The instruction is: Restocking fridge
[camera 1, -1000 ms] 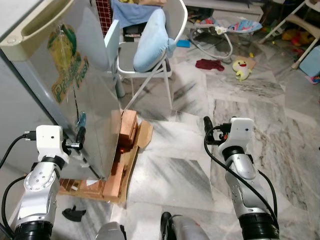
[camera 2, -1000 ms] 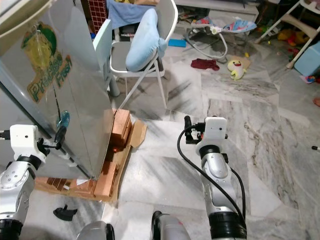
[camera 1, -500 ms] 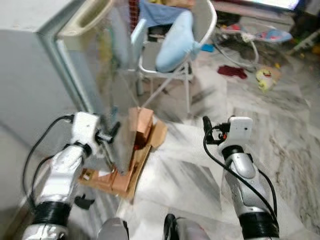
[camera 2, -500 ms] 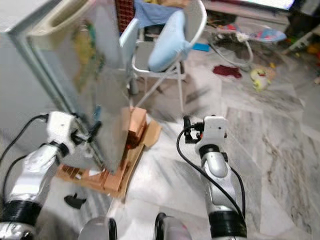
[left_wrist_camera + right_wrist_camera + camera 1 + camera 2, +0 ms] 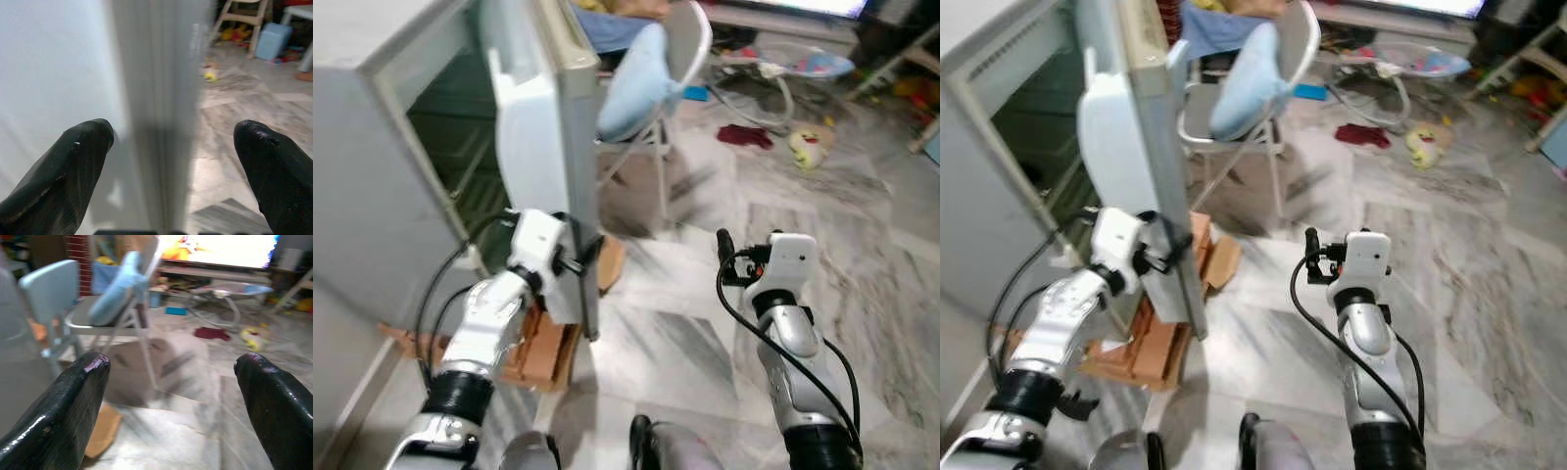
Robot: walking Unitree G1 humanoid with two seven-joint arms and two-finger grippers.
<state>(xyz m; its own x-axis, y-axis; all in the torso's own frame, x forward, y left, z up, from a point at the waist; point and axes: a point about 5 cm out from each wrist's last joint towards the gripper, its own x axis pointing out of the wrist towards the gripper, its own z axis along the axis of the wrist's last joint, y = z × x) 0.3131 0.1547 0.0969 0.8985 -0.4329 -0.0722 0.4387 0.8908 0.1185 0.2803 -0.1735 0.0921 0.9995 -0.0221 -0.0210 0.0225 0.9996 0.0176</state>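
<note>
The grey fridge (image 5: 372, 186) stands at my left with its door (image 5: 533, 147) swung wide, edge-on to me, and the dark shelves (image 5: 450, 137) showing inside. My left gripper (image 5: 576, 262) is at the door's free edge, low down. In the left wrist view its fingers (image 5: 73, 161) stand apart, one on each side of the door edge (image 5: 156, 98), so it is open. My right gripper (image 5: 724, 250) is raised over the floor at the right, open and empty, as the right wrist view's spread fingers (image 5: 73, 401) show.
A white folding chair with a light-blue cushion (image 5: 646, 69) stands just behind the door. Wooden blocks and cardboard (image 5: 543, 348) lie under the fridge. A baby bouncer (image 5: 783, 69), a red cloth (image 5: 744, 135) and a yellow toy (image 5: 803, 145) lie on the marble floor (image 5: 862, 255).
The fridge door has swung open, from showing its front face to standing edge-on. My left gripper has travelled right with the door's edge. The camera has shifted too; the right arm barely moved.
</note>
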